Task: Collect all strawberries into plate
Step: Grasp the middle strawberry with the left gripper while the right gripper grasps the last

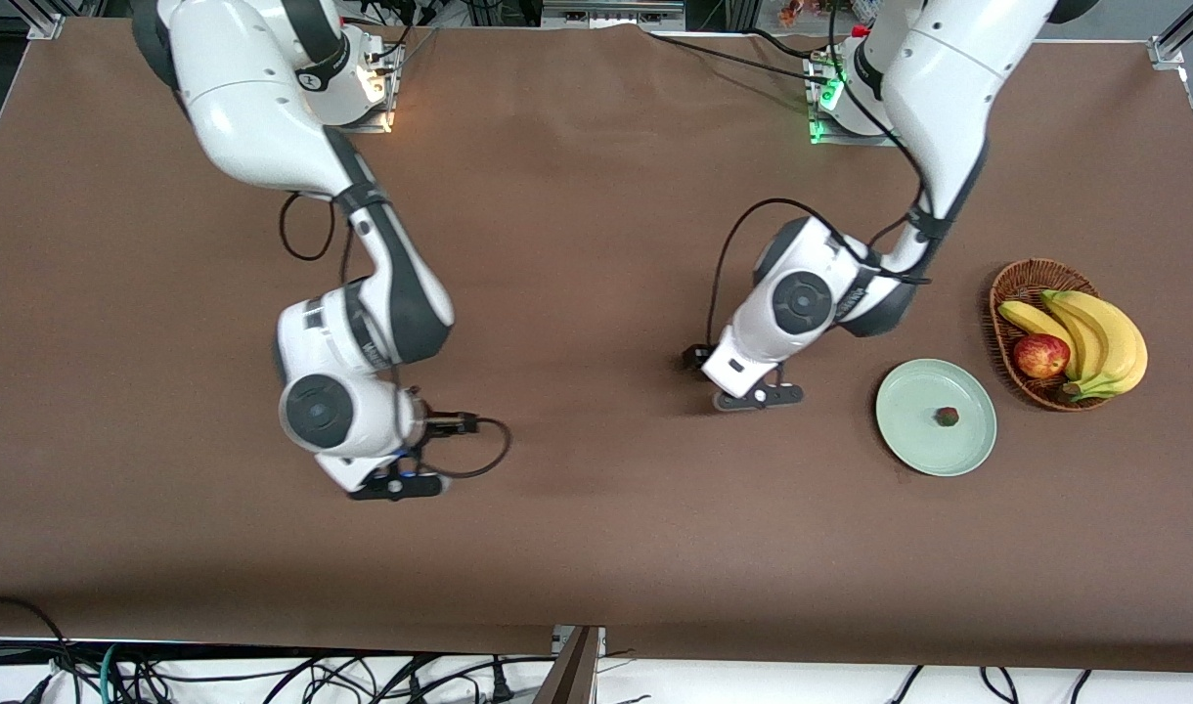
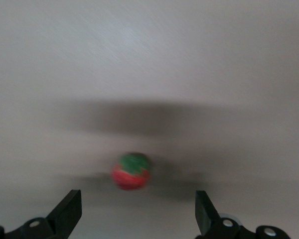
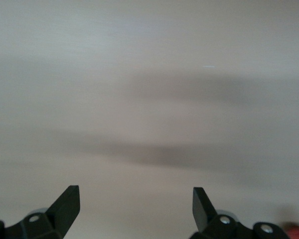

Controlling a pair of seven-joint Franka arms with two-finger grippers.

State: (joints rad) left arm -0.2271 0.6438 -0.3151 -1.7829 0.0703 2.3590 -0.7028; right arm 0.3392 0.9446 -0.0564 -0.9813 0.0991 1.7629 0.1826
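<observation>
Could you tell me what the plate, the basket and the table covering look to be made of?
The plate looks like glazed ceramic or smooth plastic: pale mint, even colour, raised rim; the look leaves it open. The basket appears to be woven wicker: brown, with a visible strand weave along its wall. The table covering looks like matte brown paper or cloth: flat, no glare, faint creases.

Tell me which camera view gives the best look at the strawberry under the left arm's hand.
The left wrist view: the strawberry lies on the table between the open fingers of the left hand, red body and green cap both showing. In the front view the arm hides it. The right wrist view shows only a blurred red edge in its bottom right corner.
</observation>
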